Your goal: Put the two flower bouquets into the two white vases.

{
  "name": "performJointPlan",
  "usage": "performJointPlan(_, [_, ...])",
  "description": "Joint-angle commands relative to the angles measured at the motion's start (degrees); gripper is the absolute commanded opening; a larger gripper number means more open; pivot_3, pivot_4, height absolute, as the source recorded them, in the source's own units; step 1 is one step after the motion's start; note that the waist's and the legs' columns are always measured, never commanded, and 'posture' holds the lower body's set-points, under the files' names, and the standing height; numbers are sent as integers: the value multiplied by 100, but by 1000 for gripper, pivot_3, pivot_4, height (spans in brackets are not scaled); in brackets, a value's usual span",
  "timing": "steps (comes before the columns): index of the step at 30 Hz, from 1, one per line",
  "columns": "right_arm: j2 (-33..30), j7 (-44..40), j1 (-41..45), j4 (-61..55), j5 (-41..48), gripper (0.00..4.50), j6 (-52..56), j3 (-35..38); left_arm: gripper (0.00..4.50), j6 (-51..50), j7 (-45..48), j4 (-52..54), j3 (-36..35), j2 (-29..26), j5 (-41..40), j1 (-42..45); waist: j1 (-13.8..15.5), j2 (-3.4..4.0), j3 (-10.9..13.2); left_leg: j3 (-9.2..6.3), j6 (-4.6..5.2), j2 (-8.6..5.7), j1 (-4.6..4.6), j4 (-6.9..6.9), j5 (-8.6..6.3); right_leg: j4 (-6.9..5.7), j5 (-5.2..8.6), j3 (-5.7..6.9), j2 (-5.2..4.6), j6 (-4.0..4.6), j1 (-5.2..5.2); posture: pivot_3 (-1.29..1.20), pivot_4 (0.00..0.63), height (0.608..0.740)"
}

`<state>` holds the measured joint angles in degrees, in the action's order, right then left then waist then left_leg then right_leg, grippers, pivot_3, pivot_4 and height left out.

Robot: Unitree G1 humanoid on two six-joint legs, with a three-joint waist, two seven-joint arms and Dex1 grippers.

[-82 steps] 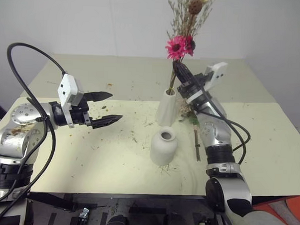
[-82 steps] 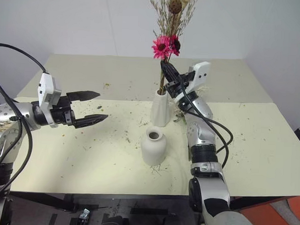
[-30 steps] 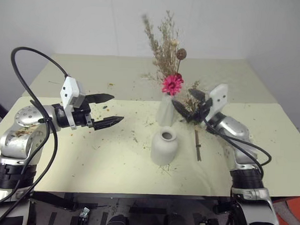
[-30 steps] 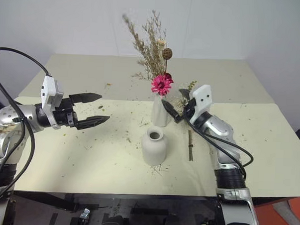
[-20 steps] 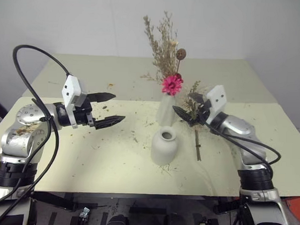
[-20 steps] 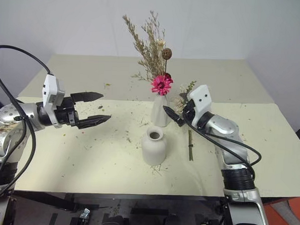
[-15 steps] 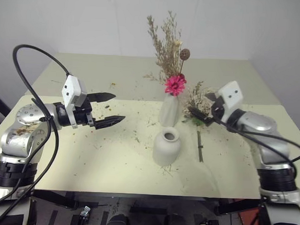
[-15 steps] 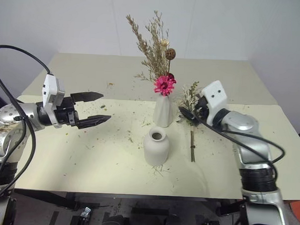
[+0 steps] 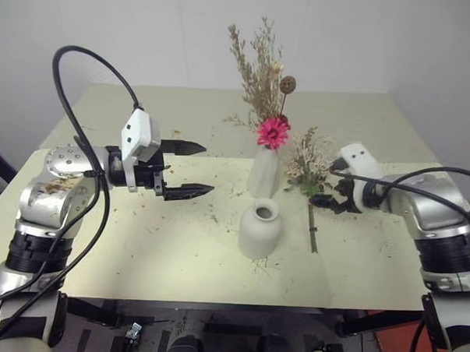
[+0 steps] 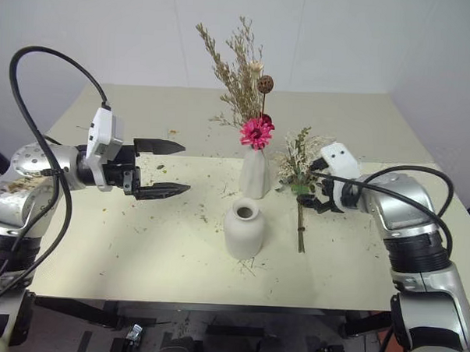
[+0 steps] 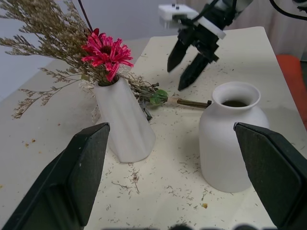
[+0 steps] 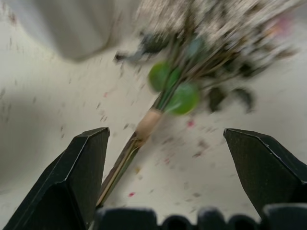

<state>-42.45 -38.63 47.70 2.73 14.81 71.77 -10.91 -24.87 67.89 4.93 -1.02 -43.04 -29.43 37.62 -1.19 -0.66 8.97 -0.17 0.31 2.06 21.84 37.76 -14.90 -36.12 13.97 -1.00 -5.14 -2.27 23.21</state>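
A pale table [image 9: 138,250] littered with dried bits is set against a white wall [image 9: 109,30]. The pink bouquet [image 9: 270,131] is stood in the tall vase [image 9: 264,172]; the squat vase [image 9: 258,230] is just in front. The cream bouquet [image 9: 309,167] is laid flat beside them, under the spread right gripper [image 9: 325,192]. The left gripper [image 9: 192,169] is spread too, nothing held.

Both vases, the tall slim vase [image 9: 264,172] and the squat vase [image 9: 259,231], look like matt white ceramic with a smooth, unglazed skin. The pink bouquet [image 9: 272,132] and the cream bouquet [image 10: 296,165] are dry, brittle plant stuff on thin woody stems, and the table [image 9: 177,251] is a smooth, dull cream surface strewn with dry crumbs. The gripper fingers [image 11: 192,73] look like black matt plastic.
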Motion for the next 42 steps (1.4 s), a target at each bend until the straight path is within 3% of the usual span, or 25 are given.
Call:
performJointPlan(1, [136,2,318,344,-65,4491,2,-102,4500,160,89,1,-27,21,19,79,3,0,0,0,0,0,3,1,0,1,0,1,-1,0,1,0,150,740])
performJointPlan(4, [336,-28,534,817,-109,4491,-88,-221,4500,207,117,-17,1,28,75,33,14,0,0,0,0,-1,2,2,0,4,0,3,-2,-1,0,0,150,740])
performJointPlan(7, [473,-114,719,1235,-139,3909,-77,-347,4500,182,94,52,-40,12,46,-37,15,0,0,0,0,-1,0,3,0,4,0,3,-2,-1,0,0,150,740])
performJointPlan(18, [847,250,1194,2598,-474,314,-523,-164,4500,108,-144,351,-213,-56,-19,-455,7,0,0,0,0,0,2,2,0,-1,-1,3,-2,0,1,0,150,740])
performJointPlan(23, [990,936,1386,3143,-606,215,-759,407,4500,126,-188,335,-198,-42,-16,-448,6,0,0,0,0,0,-1,2,0,-1,-1,3,-1,0,0,0,150,740])
performJointPlan(27, [1331,3460,1419,3372,-665,215,-2662,2085,4500,161,-202,273,-176,-22,2,-402,8,0,0,0,-4,-2,4,0,2,-7,-2,3,-6,-1,4,0,150,740])
performJointPlan(29, [1322,4063,1159,2963,-1068,215,-3784,2060,4500,166,-199,244,-173,-21,0,-369,16,1,0,0,-6,-1,10,-1,3,-6,-2,5,-5,-1,7,0,150,740])
performJointPlan(31, [1247,3820,929,2397,-1000,215,-4272,2140,4500,151,-189,228,-192,-20,-37,-337,11,1,0,0,-6,-1,14,-3,3,-3,-2,6,-6,-2,10,0,150,740])
performJointPlan(36, [1789,3033,180,-153,842,215,-4559,3449,4500,73,-46,256,-335,-65,-272,-383,-26,2,-1,0,-4,3,14,-3,3,-4,-2,3,-3,-3,10,0,150,740])
performJointPlan(42, [2106,2404,-845,-2695,2880,215,-4110,3718,4500,75,287,265,-273,-255,-319,-508,-23,5,-2,-3,-3,6,-3,-2,2,-8,-2,5,-1,-3,-5,0,150,740])
